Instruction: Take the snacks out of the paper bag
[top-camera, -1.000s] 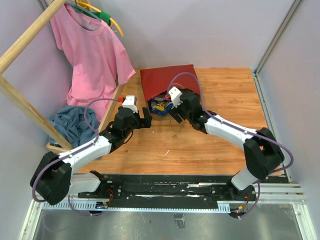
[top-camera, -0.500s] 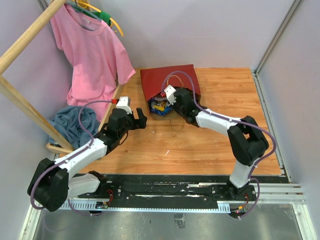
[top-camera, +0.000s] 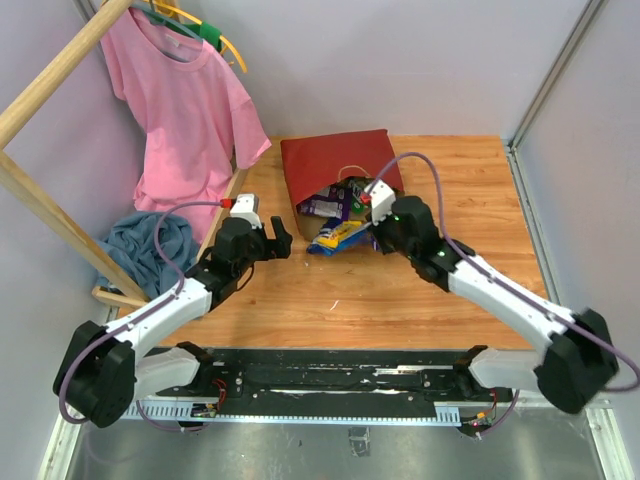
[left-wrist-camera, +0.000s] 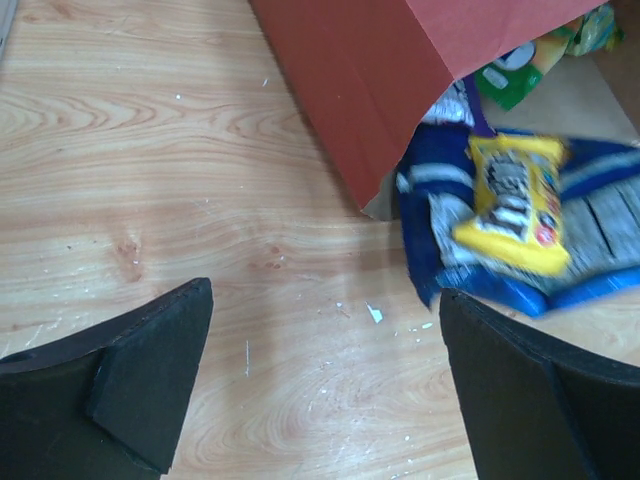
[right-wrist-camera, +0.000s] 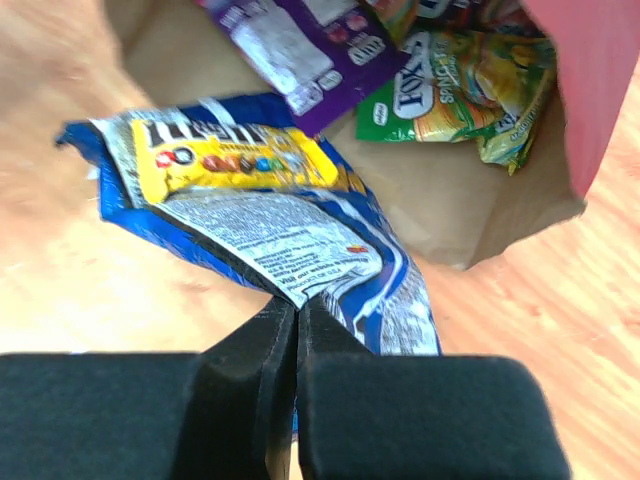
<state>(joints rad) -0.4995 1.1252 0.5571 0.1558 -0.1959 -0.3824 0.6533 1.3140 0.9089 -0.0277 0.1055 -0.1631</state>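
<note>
The red paper bag (top-camera: 330, 160) lies on its side, its mouth toward me, brown inside (right-wrist-camera: 450, 210). My right gripper (right-wrist-camera: 297, 305) is shut on the edge of the blue-white cookie bag (right-wrist-camera: 270, 240), which lies partly outside the mouth (top-camera: 340, 238). A yellow candy pack (right-wrist-camera: 230, 160) rides on top of it. Purple (right-wrist-camera: 290, 45) and green (right-wrist-camera: 470, 80) snacks lie inside the mouth. My left gripper (left-wrist-camera: 325, 300) is open over bare wood, left of the bag's red wall (left-wrist-camera: 380, 90) and the cookie bag (left-wrist-camera: 430, 250).
A pink shirt (top-camera: 185, 100) hangs from a wooden rack (top-camera: 50, 80) at the back left, with a blue cloth heap (top-camera: 145, 250) below it. Grey walls enclose the wooden table (top-camera: 460, 170) on three sides.
My right gripper shut on the cookie bag and drew back from the bag's mouth, dragging it and the yellow pack outward. The left arm shifted slightly left, still open.
</note>
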